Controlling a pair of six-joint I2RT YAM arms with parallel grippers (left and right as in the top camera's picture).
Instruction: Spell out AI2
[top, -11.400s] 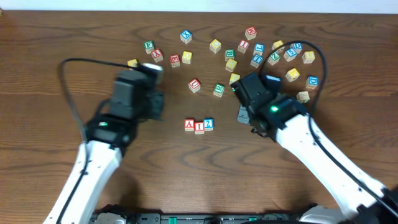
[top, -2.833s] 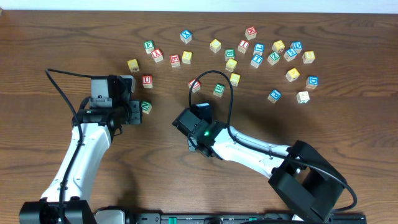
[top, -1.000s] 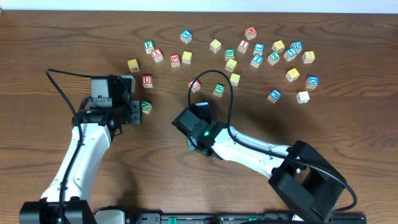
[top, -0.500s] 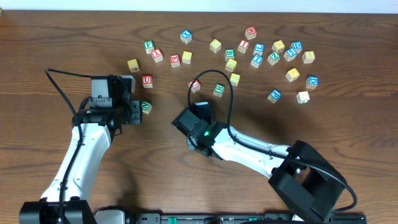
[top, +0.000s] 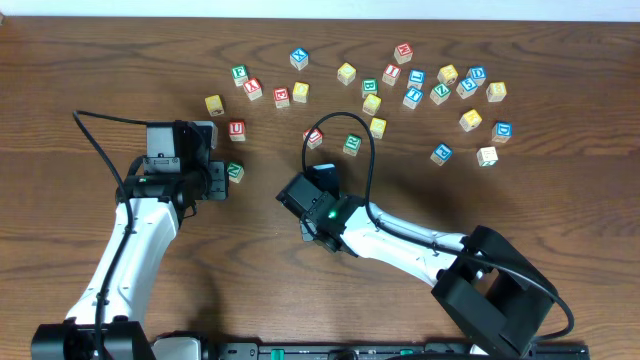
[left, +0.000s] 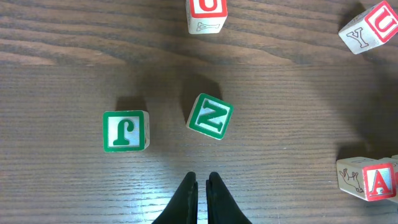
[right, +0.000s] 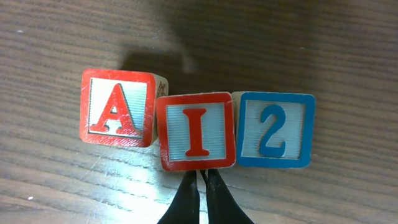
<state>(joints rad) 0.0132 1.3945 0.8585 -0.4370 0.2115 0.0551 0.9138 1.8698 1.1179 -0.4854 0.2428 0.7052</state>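
Note:
In the right wrist view three cubes lie in a row on the wood: a red-faced A cube, a red-faced I cube and a blue-faced 2 cube. I and 2 touch; A sits slightly higher, against I. My right gripper is shut and empty, its tips at the near edge of the I cube. In the overhead view the right gripper covers the row. My left gripper is shut and empty, left of the row.
The left wrist view shows a green J cube, a green Z cube, a red U cube and the row's red A cube. Many loose cubes lie scattered across the far side of the table. The right arm's cable loops above them.
Since the oldest frame the right arm has swung left over the A, I, 2 row and the left arm has drawn back leftward. Nothing has moved in the last few seconds.

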